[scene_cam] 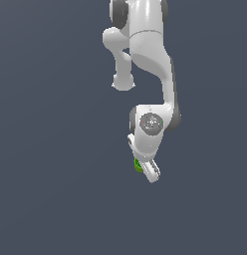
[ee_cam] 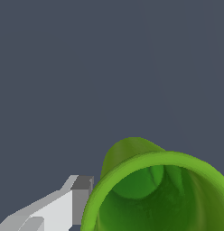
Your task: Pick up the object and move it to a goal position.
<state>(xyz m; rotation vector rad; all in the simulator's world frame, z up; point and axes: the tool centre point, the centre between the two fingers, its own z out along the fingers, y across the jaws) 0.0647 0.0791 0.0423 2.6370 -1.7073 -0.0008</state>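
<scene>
The object is a small bright green cup [scene_cam: 137,165] with a hollow top. In the exterior view it sits against the fingers of my white gripper [scene_cam: 149,172], on their left side, at the low end of the arm. In the wrist view the cup [ee_cam: 159,194] fills the lower corner, tilted with its open mouth toward the camera. One white finger with a grey pad [ee_cam: 81,195] presses against the cup's outer wall. The other finger is hidden behind the cup. The gripper looks shut on the cup.
The white arm [scene_cam: 150,60] hangs down from the top of the exterior view. Around it is only a plain dark grey-blue background [scene_cam: 46,149]. No goal marker shows in either view.
</scene>
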